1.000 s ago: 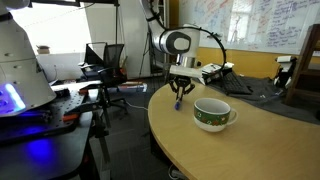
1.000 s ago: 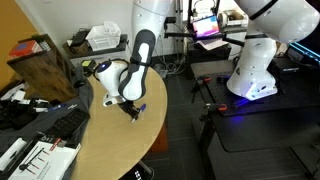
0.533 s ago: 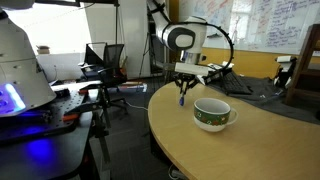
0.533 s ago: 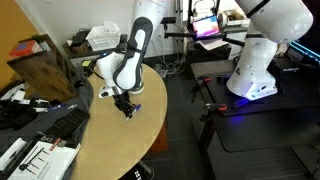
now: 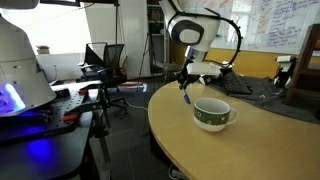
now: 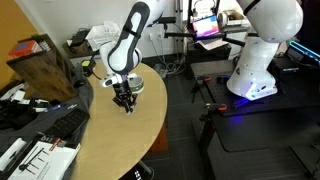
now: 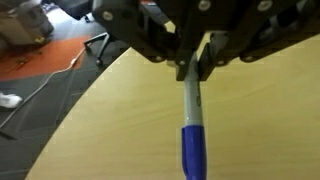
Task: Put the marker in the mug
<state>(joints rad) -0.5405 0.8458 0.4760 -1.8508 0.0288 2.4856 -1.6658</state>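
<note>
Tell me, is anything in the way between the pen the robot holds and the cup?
Nothing visible. The gripper holds the pen just above the table, and the cup stands beside it, open on top, with no object between them.

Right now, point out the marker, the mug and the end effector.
marker (image 7: 193, 150), wrist view, blue lower barrel.
mug (image 5: 210, 123), an exterior view, green outer band.
end effector (image 7: 196, 70), wrist view, between its fingertips.

marker (image 5: 186, 97) in hand (image 5: 185, 89) above the table (image 5: 250, 148), near the mug (image 5: 212, 114)
</note>
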